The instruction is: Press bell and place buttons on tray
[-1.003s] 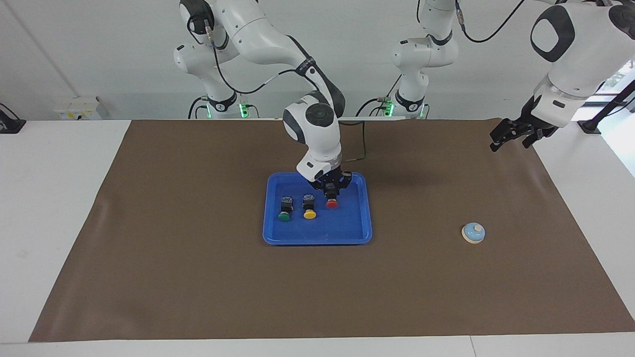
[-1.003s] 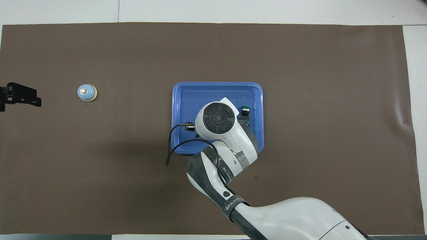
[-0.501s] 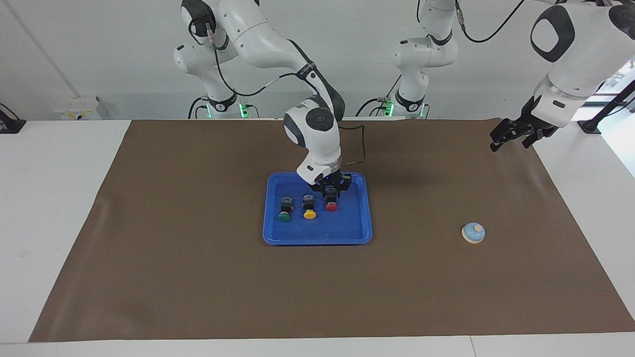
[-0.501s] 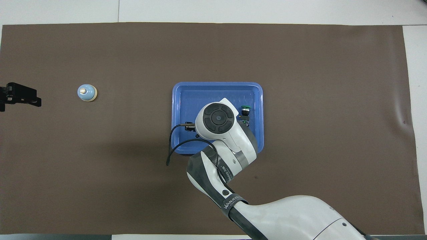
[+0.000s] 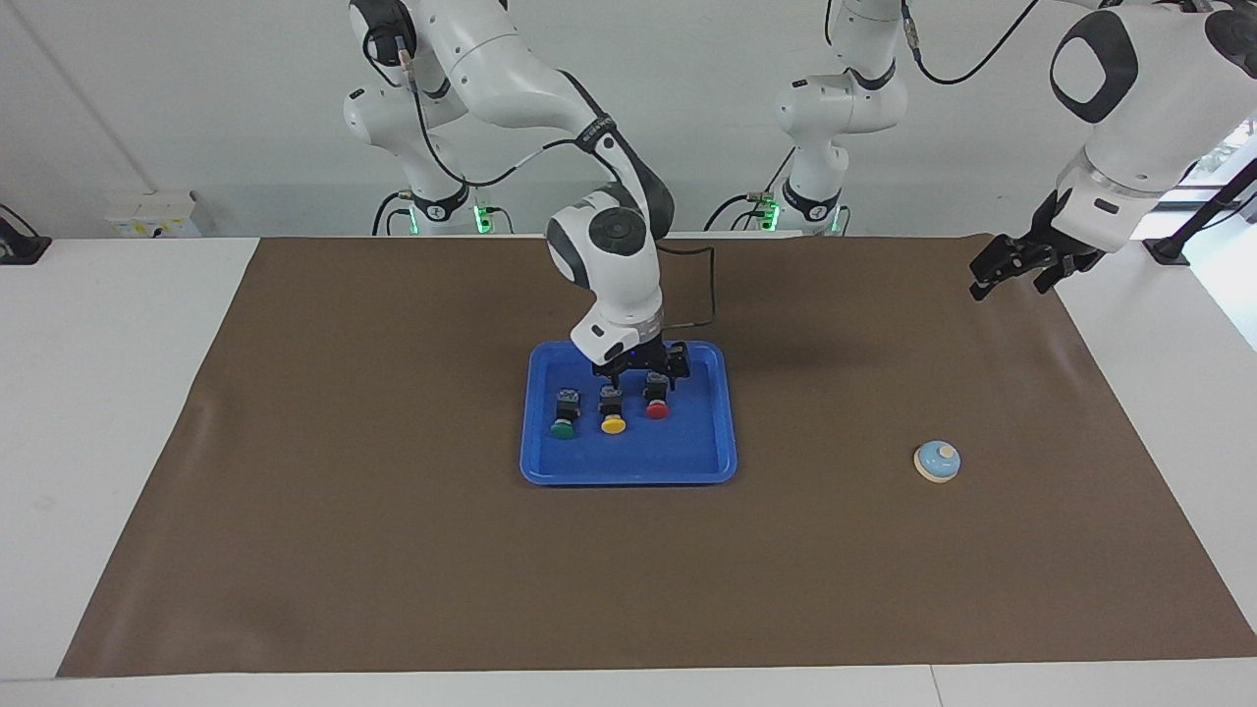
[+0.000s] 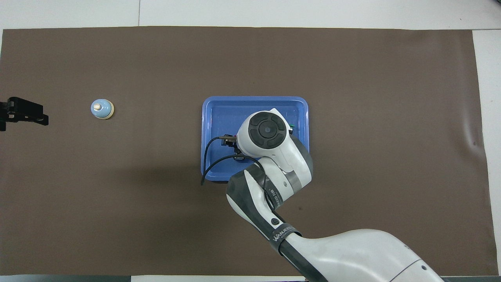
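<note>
— Where do we stand?
— Our right gripper (image 5: 643, 370), jaws open, hangs over the tray (image 5: 687, 462) holding three buttons (image 5: 613, 409) on the brown mat (image 5: 393, 491).
— And the left gripper (image 5: 1016, 263)?
— Waiting; jaws open. The bell (image 5: 937, 462) sits toward its end, white wall (image 5: 196, 118) above.

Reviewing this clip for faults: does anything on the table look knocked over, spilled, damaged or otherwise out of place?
Nothing stands out. The green button, yellow button and red button sit in a row in the tray. The bell stands apart from it, toward the left arm's end of the table.
</note>
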Controlling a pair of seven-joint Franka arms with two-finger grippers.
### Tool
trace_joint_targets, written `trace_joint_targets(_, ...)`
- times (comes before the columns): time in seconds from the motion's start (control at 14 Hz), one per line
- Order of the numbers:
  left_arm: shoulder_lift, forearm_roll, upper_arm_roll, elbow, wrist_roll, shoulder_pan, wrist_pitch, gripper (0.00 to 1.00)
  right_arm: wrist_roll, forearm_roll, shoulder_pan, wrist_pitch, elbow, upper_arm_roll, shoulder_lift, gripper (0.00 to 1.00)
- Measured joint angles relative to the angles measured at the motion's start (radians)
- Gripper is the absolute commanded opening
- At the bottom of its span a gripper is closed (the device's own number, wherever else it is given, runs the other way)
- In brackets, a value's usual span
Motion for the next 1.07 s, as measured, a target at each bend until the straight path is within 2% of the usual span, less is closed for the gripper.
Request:
trace_joint_targets(0.29,0.000,0.000,0.000,0.000,0.000,0.000,0.000,1.00,-0.227,0.000,-0.181,-0.169,0.000,-0.001,-0.123,1.00)
trace_joint_targets(0.72,0.000,0.000,0.000,0.000,0.000,0.000,0.000,1.00,-0.598,0.000,-0.364,-0.295,0.000,-0.004,-0.186,1.00)
trace_joint_targets(1.07,0.000,0.000,0.000,0.000,0.000,0.000,0.000,1.00,-0.765,-0.057,-0.438,-0.484,0.014,-0.031,-0.309,1.00)
